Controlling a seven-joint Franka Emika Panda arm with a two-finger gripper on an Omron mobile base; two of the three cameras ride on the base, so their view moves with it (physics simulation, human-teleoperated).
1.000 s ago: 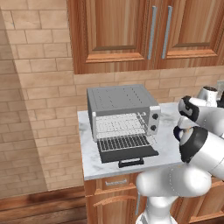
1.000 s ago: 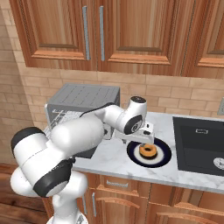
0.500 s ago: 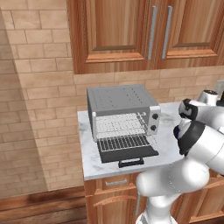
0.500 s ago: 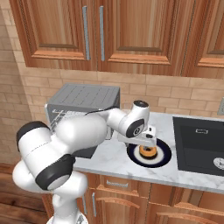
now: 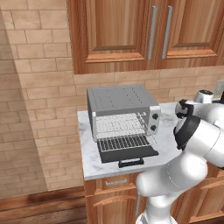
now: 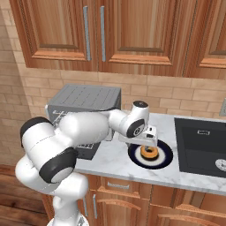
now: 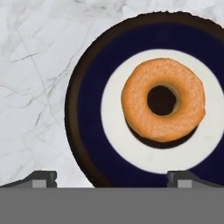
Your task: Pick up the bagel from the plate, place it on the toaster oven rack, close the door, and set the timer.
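The golden-brown bagel lies in the white middle of the dark navy plate on the marble counter. My gripper hangs open just above the plate, pointing down. Its fingertips stand wide apart, and the bagel sits ahead of the gap, nearer the right tip. Nothing is held. The toaster oven stands to the left with its dark door folded down flat, and the light-grey toaster oven rack shows in the opening.
A black sink lies in the counter right of the plate. Wooden cabinets hang overhead against a brick wall. My arm crosses in front of the oven in the right base view. Two knobs sit on the oven's right front.
The hand has moved down and slightly right toward the plate, ending close over the bagel. The jaws stay wide open. The bagel, plate and oven have not moved.
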